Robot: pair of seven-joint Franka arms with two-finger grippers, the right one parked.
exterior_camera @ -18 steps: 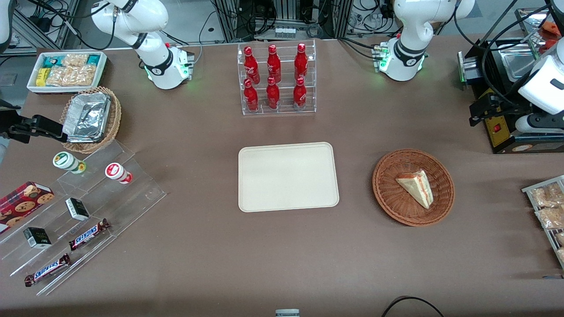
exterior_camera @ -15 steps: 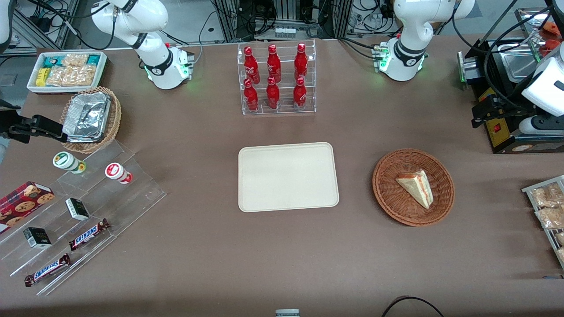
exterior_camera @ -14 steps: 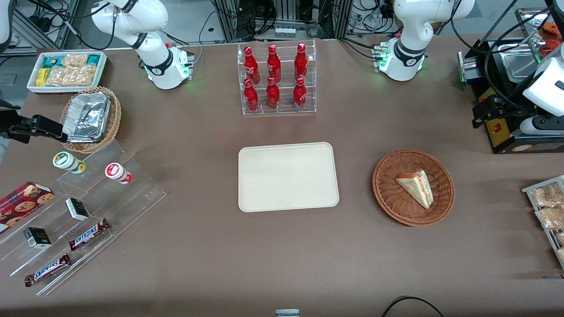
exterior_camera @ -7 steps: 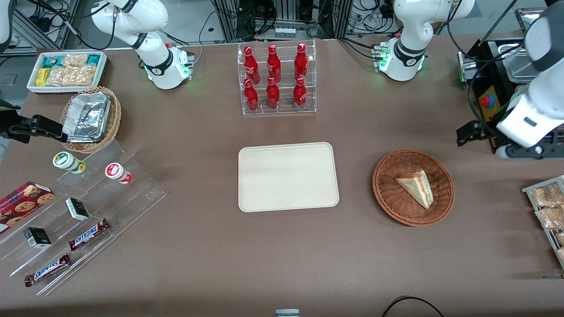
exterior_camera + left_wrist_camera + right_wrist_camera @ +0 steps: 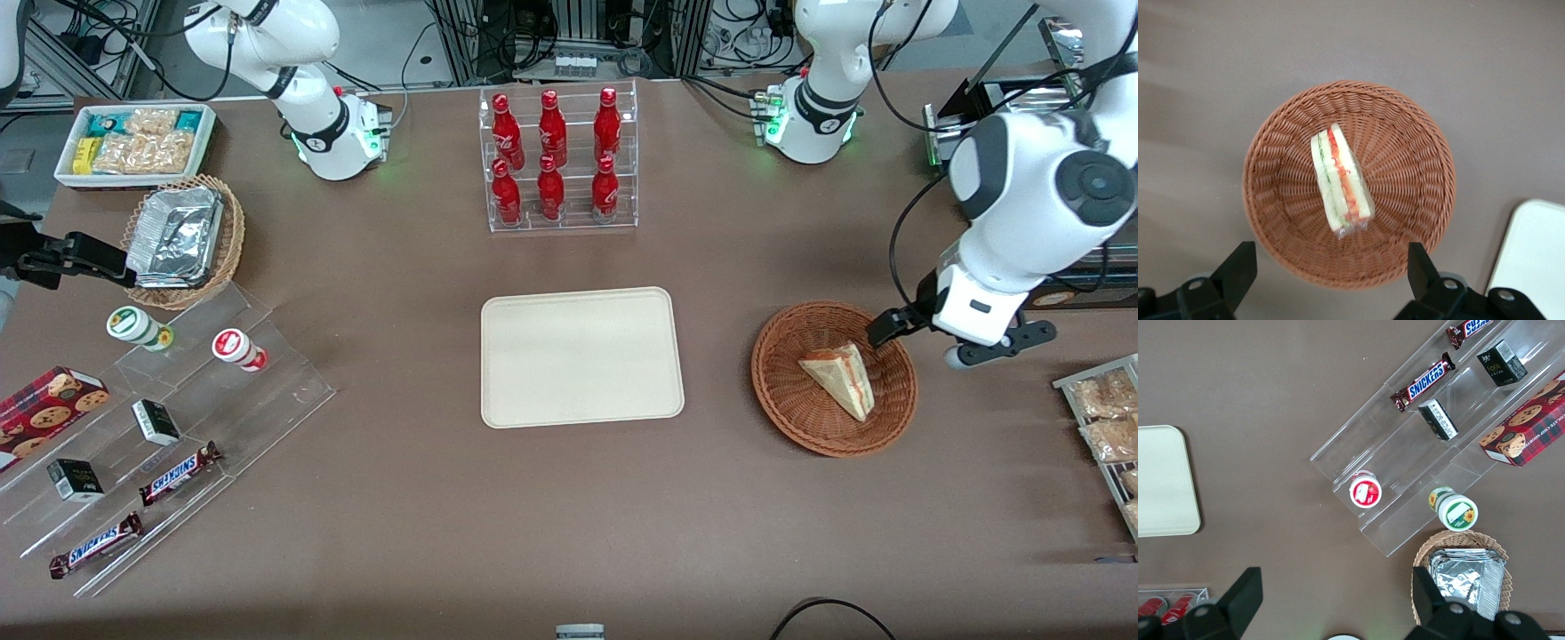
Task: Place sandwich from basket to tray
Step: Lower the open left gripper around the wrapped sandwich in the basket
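Observation:
The sandwich [image 5: 840,380], a clear-wrapped white wedge with red and green filling, lies in the round reddish-brown wicker basket [image 5: 787,396]. The cream tray [image 5: 580,356] sits flat at the table's middle, beside the basket, with nothing on it. My left gripper [image 5: 920,342] hovers open and empty, high above the basket's rim on the working arm's side. In the left wrist view the sandwich [image 5: 1340,180] lies in the basket [image 5: 1431,200], the open gripper [image 5: 1328,273] straddles the basket's rim, and a corner of the tray [image 5: 1535,260] shows. The tray's edge also shows in the right wrist view [image 5: 1165,480].
A clear rack of red bottles [image 5: 556,160] stands farther from the camera than the tray. A black machine [image 5: 1022,267] and a rack of snack packets [image 5: 1107,427] sit at the working arm's end. A foil basket [image 5: 182,240] and clear snack shelves [image 5: 160,427] lie toward the parked arm's end.
My left arm has come down toward the basket. The gripper now hangs over the basket's rim. The sandwich, basket and tray have not moved.

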